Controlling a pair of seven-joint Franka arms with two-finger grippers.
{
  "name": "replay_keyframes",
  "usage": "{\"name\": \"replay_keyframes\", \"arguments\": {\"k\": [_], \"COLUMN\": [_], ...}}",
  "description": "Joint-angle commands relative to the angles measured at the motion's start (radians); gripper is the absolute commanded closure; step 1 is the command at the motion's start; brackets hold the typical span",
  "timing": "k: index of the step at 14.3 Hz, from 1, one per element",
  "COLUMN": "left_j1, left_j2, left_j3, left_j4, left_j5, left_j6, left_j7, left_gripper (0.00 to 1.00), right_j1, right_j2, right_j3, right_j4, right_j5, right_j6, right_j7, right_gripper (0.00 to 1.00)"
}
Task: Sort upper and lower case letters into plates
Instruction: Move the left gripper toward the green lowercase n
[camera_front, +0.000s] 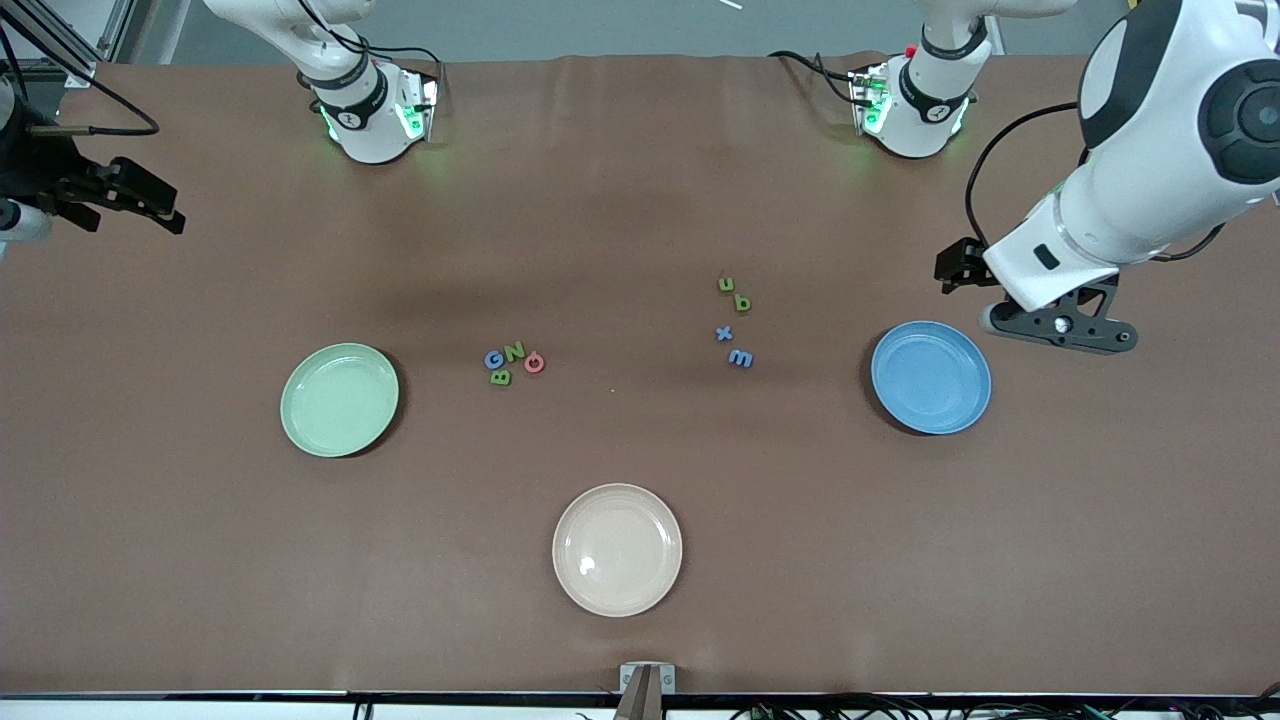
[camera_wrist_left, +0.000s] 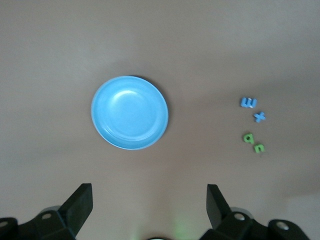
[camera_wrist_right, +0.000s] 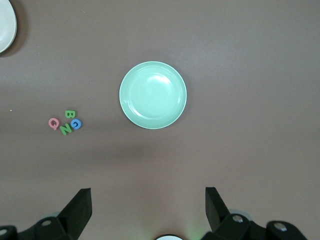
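Note:
The mint green plate (camera_front: 340, 400) lies toward the right arm's end of the table and is empty; it also shows in the right wrist view (camera_wrist_right: 153, 95). The blue plate (camera_front: 931, 377) lies toward the left arm's end and is empty; it also shows in the left wrist view (camera_wrist_left: 130, 112). Several upper case letters (camera_front: 513, 363) lie in a cluster between the green plate and the table's middle. Several lower case letters (camera_front: 735, 322) lie between the middle and the blue plate. My left gripper (camera_front: 1062, 330) hangs open and empty up in the air, over the table beside the blue plate. My right gripper (camera_front: 160, 205) hangs open and empty over the right arm's end of the table.
A cream-beige plate (camera_front: 617, 549) lies empty near the table's front edge, nearer to the front camera than both letter groups. The arms' bases (camera_front: 375, 120) stand along the back edge. The brown table cover (camera_front: 640, 220) is mostly flat in the middle.

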Motion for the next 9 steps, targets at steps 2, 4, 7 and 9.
{"name": "replay_keyframes", "arguments": {"k": [2,4,7,9], "left_j1": [0.004,-0.018,-0.035,-0.036], "left_j2": [-0.013,-0.013,-0.018,-0.026], "left_j3": [-0.033,-0.064,-0.174,-0.256], "left_j4": [-0.037,-0.071,-0.158,-0.242], "left_j5": [-0.125,-0.151,-0.145,-0.144], "left_j6": [-0.010,-0.001,0.082,0.177], "left_j7": [-0.192,-0.341,-0.550,-0.679], "left_gripper": [0.00,0.00,0.00,0.00], "right_j1": [-0.004,-0.006,-0.007,-0.006], "right_j2": [-0.021,-0.021,-0.020,-0.009], "right_j3": [0.002,0.001,-0.001,-0.001], "right_j4": [-0.023,-0.023,-0.016,0.007], "right_j5": [-0.016,-0.009,-0.006,-0.006], "right_j6": [0.012,0.007,-0.002,-0.009], "right_j7": [-0.039,-0.036,-0.025,-0.024], "right_gripper": [0.00,0.00,0.00,0.00]}}
